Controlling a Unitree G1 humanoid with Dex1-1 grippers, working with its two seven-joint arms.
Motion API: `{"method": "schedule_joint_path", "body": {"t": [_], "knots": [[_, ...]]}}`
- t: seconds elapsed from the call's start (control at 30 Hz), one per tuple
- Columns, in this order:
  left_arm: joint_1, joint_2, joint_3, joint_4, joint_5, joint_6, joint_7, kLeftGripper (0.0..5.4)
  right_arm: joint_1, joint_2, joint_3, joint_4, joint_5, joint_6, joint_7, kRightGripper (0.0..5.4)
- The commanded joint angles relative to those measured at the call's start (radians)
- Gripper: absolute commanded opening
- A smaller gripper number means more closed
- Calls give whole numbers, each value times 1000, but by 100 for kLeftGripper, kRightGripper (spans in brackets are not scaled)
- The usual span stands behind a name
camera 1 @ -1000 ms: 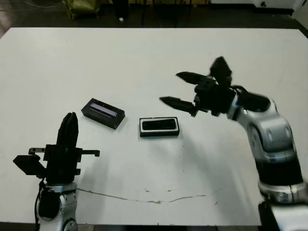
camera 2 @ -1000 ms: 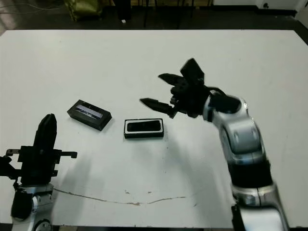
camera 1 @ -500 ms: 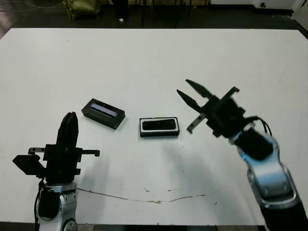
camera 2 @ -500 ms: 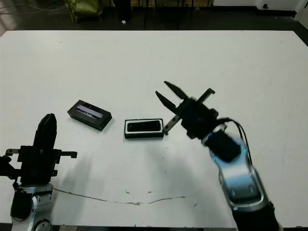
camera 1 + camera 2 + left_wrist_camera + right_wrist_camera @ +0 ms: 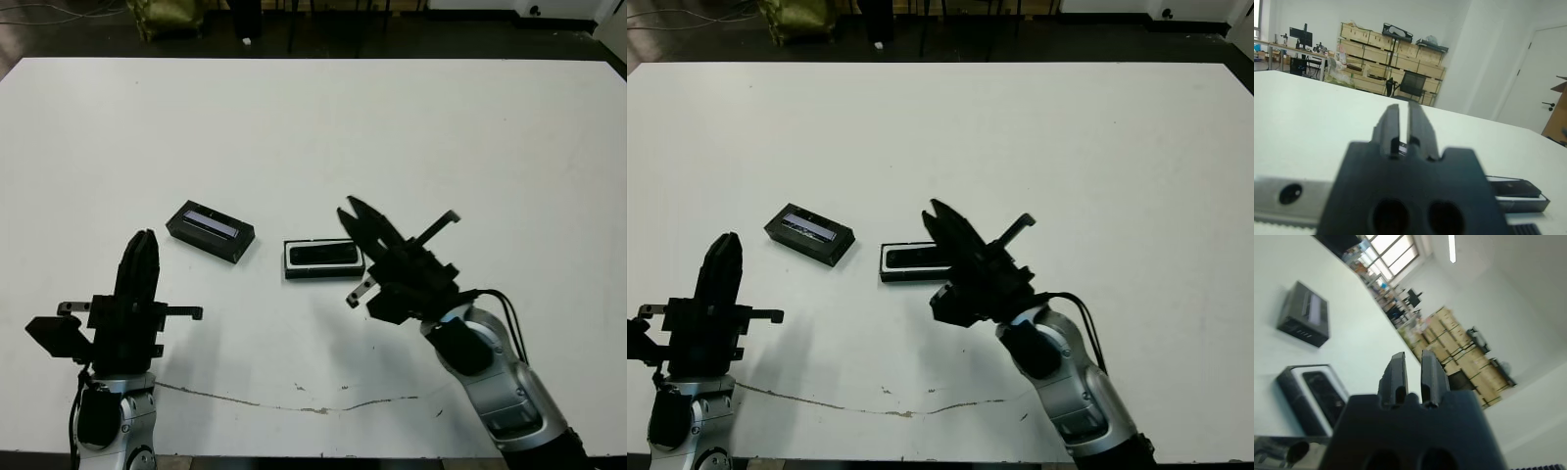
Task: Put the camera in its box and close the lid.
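- Head views: the box (image 5: 324,258) is seen near the middle of the white bench (image 5: 313,127), white lining showing, with the camera (image 5: 322,255) lying flat inside it.
- The lid (image 5: 210,231) is set on the bench just to the left of the box, apart from it, silvery strip facing up; the box is uncovered.
- The right gripper (image 5: 364,227) is held above the bench at the box's right end, its jaws brought close together and grasping nothing. It is not touching the box.
- The left gripper (image 5: 140,262) is raised at the near left edge, well apart from lid and box, jaws pressed together, empty.
- Left wrist view: the left gripper's fingers (image 5: 1390,123) are seen nearly touching, only a thin slit between them; the box is glimpsed on the bench beyond.
- Right wrist view: the right gripper's fingers (image 5: 1396,374) stand close, a narrow gap between, nothing held. The box with the camera in it and the lid are seen beyond.
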Motion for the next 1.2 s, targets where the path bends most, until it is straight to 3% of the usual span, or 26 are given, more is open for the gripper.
{"method": "schedule_joint_path", "body": {"t": [0.03, 0.17, 0.37, 0.63, 0.73, 0.9, 1.2], "knots": [[16, 9, 4, 12, 7, 6, 2, 0, 13, 35, 0, 37, 81, 67, 51, 3], [18, 1, 0, 8, 5, 11, 8, 0, 21, 91, -22, 61, 204, 198, 109, 3], [20, 5, 0, 7, 0, 12, 5, 0, 15, 106, -27, 51, 249, 327, 142, 3], [19, 7, -1, 7, 0, 11, 2, 0, 11, 159, -89, -33, 440, 649, 211, 3], [18, 6, 0, 8, 10, 10, 8, 0, 11, 159, -103, -62, 487, 734, 214, 3], [19, 6, 0, 6, 22, 8, 14, 0, 11, 124, -97, -96, 500, 808, 212, 3], [24, 7, -4, -7, 21, 21, 21, 0, 38, 98, -105, -140, 516, 807, 191, 3]]}}
